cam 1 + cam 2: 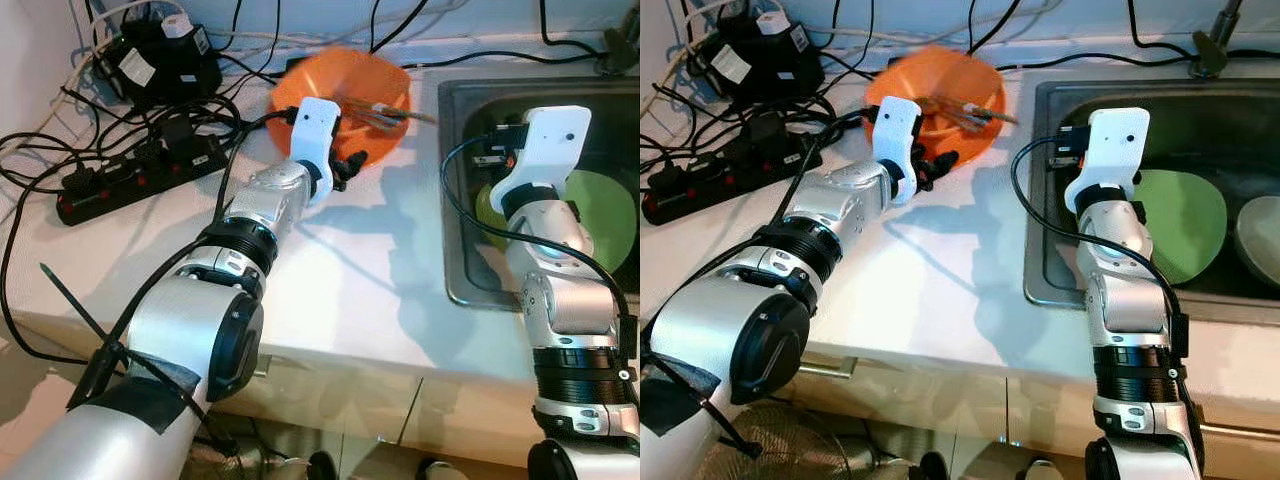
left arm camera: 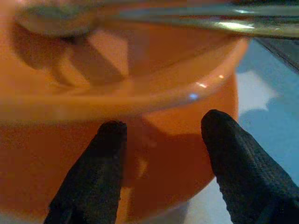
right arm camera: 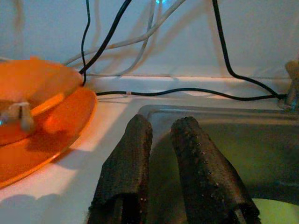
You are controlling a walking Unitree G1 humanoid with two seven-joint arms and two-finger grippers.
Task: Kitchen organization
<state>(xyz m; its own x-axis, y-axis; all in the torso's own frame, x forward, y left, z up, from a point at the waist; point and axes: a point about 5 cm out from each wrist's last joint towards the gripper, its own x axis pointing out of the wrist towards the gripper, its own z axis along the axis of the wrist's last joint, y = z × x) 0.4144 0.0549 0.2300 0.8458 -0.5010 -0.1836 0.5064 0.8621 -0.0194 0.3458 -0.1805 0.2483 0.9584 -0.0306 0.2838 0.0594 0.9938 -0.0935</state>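
Observation:
An orange bowl point(image 1: 350, 85) stands at the back of the white counter with metal utensils point(image 1: 385, 112) lying across it. My left gripper point(image 1: 350, 165) is at the bowl's near side, open. In the left wrist view its fingertips point(image 2: 110, 135) rest close against the bowl's outer wall point(image 2: 163, 154), below the rim. My right gripper point(image 3: 163, 123) hangs over the left end of the steel sink point(image 1: 1040, 200), shut with nothing in it. A green plate point(image 1: 1185, 220) lies in the sink beside the right arm.
A black power strip point(image 1: 140, 175), an adapter block point(image 1: 160, 60) and tangled cables crowd the counter's back left. A pale bowl point(image 1: 1260, 240) sits in the sink at the right. The tap base point(image 1: 1212, 45) stands behind the sink. Bare counter lies between bowl and front edge.

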